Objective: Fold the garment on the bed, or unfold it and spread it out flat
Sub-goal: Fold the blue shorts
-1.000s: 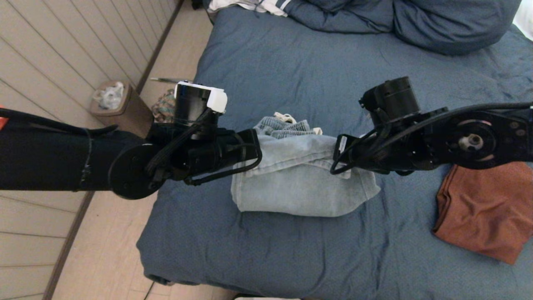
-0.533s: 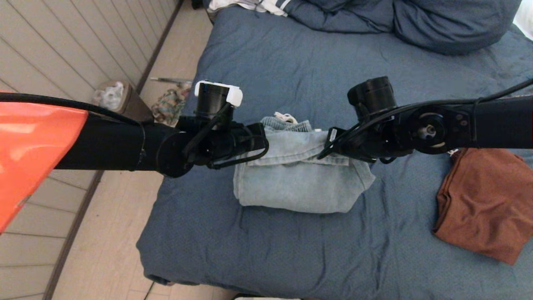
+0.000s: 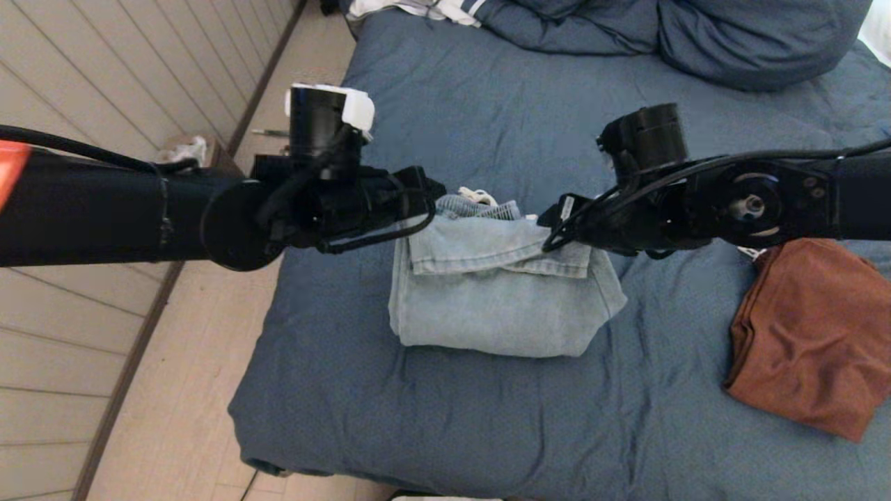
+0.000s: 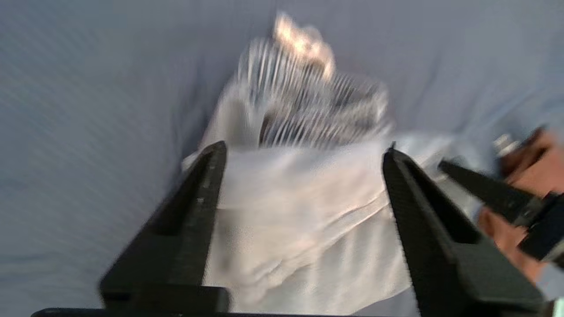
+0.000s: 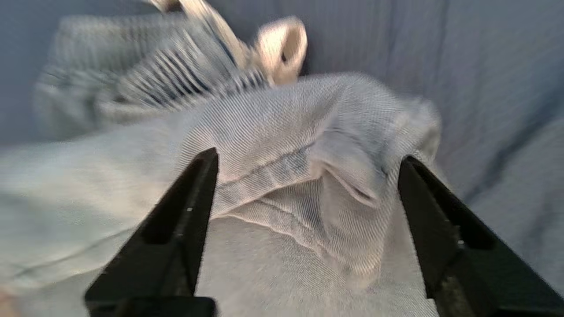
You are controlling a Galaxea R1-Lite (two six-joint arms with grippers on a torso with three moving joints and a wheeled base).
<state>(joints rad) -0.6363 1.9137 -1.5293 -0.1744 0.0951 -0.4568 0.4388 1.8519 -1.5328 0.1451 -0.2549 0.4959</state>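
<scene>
Head view shows a pale-blue denim garment (image 3: 498, 292) folded into a rough rectangle near the middle of the bed (image 3: 445, 424), on its wrinkled slate-blue cover, with a gathered waistband and a cream drawstring at its far edge. Both arms reach in from the sides over that far edge. The left hand (image 4: 302, 152) hangs above the garment's left far corner with its fingers (image 4: 207, 176) spread wide apart and nothing between them; the cloth lies below. The right hand (image 5: 308, 160) is over the garment's right far corner, its fingers (image 5: 198, 180) likewise wide apart and gripping nothing, a folded hem of the denim showing beneath them. A rust-brown cloth (image 3: 811, 334) lies folded on the bed to the right, apart from the denim. Blue pillows (image 3: 696, 35) are heaped at the head of the bed. On the floor to the left stands a small bin (image 3: 191, 147).
</scene>
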